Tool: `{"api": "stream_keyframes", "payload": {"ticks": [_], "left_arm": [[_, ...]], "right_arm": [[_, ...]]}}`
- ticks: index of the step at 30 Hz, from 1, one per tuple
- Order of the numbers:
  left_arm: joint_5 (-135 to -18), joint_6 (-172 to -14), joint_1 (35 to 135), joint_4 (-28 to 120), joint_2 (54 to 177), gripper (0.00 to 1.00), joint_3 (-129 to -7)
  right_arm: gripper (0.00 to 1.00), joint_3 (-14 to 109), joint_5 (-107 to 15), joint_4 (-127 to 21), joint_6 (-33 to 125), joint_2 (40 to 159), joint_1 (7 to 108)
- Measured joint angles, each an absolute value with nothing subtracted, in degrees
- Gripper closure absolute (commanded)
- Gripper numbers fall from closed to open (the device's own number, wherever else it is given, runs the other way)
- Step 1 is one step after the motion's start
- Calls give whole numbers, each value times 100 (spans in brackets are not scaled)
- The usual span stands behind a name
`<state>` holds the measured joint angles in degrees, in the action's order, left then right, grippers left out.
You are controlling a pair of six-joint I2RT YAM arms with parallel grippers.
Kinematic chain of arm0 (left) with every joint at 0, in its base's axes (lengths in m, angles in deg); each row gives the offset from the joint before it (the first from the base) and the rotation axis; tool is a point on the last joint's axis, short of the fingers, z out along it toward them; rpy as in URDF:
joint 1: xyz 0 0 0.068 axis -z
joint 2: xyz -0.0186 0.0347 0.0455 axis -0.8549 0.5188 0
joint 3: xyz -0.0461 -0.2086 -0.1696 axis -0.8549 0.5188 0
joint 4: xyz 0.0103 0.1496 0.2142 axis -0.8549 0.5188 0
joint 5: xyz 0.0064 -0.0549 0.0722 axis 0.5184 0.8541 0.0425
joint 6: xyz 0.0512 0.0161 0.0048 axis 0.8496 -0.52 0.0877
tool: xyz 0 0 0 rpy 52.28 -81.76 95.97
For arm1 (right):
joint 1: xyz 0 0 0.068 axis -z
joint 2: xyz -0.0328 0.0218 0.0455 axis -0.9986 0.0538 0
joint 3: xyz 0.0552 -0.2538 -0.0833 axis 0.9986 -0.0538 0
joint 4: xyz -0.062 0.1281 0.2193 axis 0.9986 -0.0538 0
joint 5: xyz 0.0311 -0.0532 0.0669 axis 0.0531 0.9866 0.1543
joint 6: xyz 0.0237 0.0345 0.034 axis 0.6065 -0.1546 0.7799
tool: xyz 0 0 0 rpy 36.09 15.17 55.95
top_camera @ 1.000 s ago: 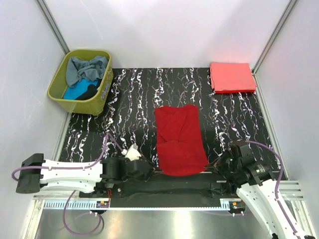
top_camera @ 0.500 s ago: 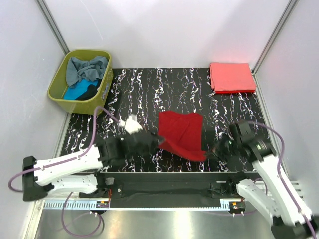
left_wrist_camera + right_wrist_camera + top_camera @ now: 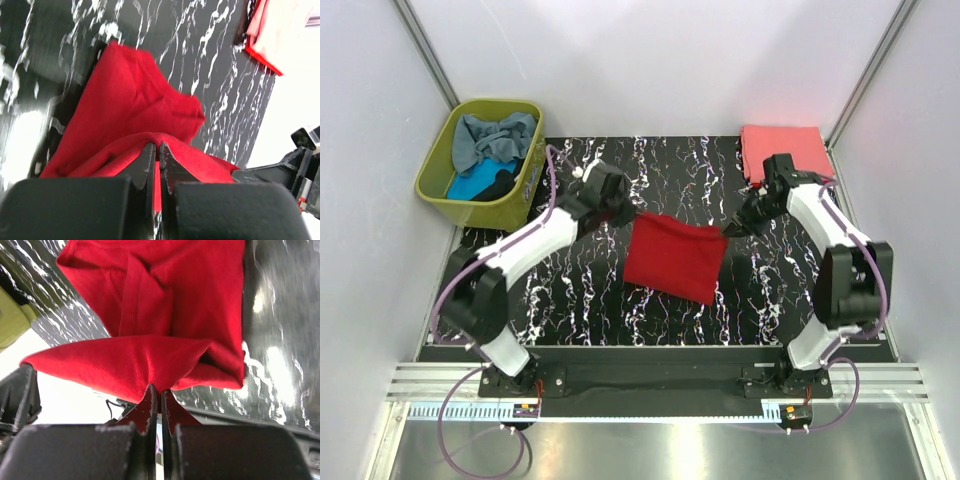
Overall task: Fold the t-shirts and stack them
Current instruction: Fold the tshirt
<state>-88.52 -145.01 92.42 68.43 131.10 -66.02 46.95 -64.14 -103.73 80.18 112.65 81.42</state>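
The black marbled mat [image 3: 580,290] fills the middle of the top view. At its centre lies the red shirt [image 3: 675,257], now a short, doubled patch, slightly skewed. A second ago it stretched as a long strip from mid-frame to the bottom edge of the mat. Since then its near hem has been carried up the frame and over the far part.

Both arms, which sat low at the bottom of the frame a second ago, now reach far up the mat.

The basket [image 3: 435,165] is in the upper left, where it was. The grey-blue shirt [image 3: 490,135] is heaped on top, with the turquoise shirt [image 3: 468,186] and black shirt [image 3: 500,180] below. They have not moved.

The folded coral shirt [image 3: 785,152] is in the upper right corner as before, but the right arm now crosses its lower left part.

The left gripper [image 3: 634,217] is at the red shirt's upper left corner. Its wrist view shows the jaws pinched tight on a fold of red cloth [image 3: 135,100].

The right gripper [image 3: 728,230] is at the upper right corner, likewise nipped closed on the red edge [image 3: 165,305], which is lifted off the layer below.
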Motion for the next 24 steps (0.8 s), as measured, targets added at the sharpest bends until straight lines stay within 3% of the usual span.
{"api": "stream_keyframes", "payload": {"ticks": [9, 21, 24], "left_arm": [[-7619, -13898, 8577, 6559, 14913, 100, -8068], [-6708, -13321, 8459, 6601, 16559, 100, -9646], [-6618, -13196, 8442, 6601, 16858, 96, -9928]], "right_arm": [[100, 5272, -6761, -10152, 7782, 12264, 8520], [100, 5293, -6969, -9831, 7779, 12948, 8911], [91, 5425, -6965, -9774, 7745, 13202, 8988]]}}
